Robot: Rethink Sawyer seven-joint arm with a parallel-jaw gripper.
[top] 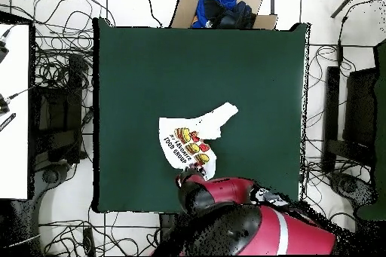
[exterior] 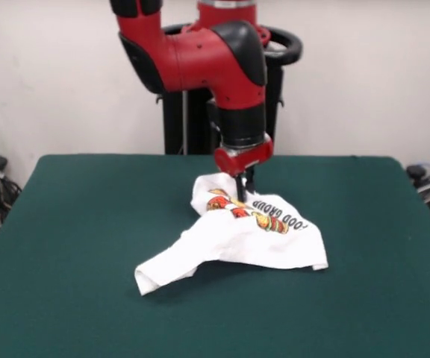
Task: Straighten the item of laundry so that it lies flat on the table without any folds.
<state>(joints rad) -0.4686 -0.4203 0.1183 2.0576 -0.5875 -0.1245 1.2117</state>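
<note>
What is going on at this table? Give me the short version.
A red and black robot arm has its claw down on a small white printed T-shirt near the middle of the green table. The shirt is bunched and folded over itself, one part trailing out to the side, so it is not flat yet.

A plain white wall (exterior: 364, 67) stands behind, and tangled cables (top: 56, 65) cover the pale tiled floor (top: 136, 1).

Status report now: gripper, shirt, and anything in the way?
Gripper down on the shirt, shut. Shirt crumpled, folded over itself, not flat on the table. Nothing else on the table.
</note>
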